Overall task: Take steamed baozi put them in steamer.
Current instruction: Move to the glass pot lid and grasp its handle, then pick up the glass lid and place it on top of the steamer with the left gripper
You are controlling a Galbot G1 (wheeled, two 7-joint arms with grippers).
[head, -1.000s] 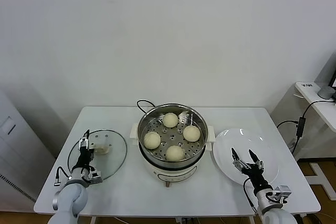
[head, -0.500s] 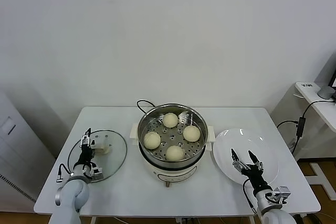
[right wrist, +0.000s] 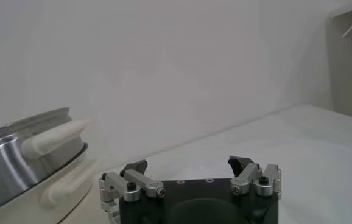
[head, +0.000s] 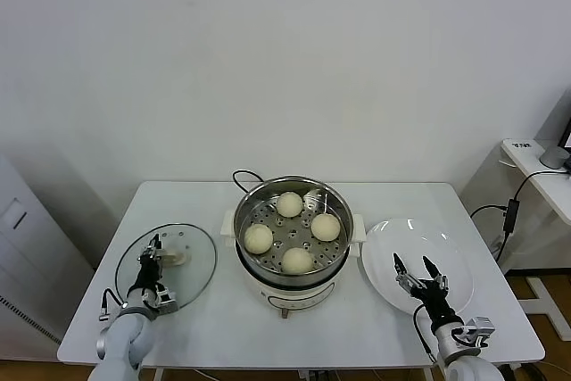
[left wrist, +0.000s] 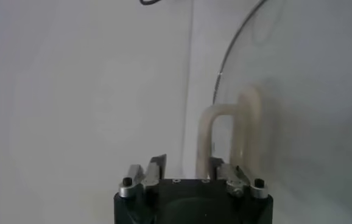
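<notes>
All four steamed baozi [head: 297, 260] sit in the steamer [head: 293, 230]. At nine o'clock, left gripper [head: 153, 259] pinches the glass lid's handle [head: 172, 256]; next, lift it over. Right gripper [head: 419, 271] spread above the plate [head: 406, 236].

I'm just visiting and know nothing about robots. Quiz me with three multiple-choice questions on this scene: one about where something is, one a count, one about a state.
1. Where does the glass lid lie?
A. On the table, on the robot's left of the steamer
B. On the steamer
C. On the white plate

2. How many steamed baozi sit in the steamer?
A. Two
B. Three
C. Four

3. How is the right gripper?
A. Shut on a bun
B. Open, holding nothing
C. Shut on the plate's rim

Answers: 1 A, the lid rests flat beside the pot. 2 C, four buns lie on the perforated floor. 3 B, its fingers are spread over the plate.
</notes>
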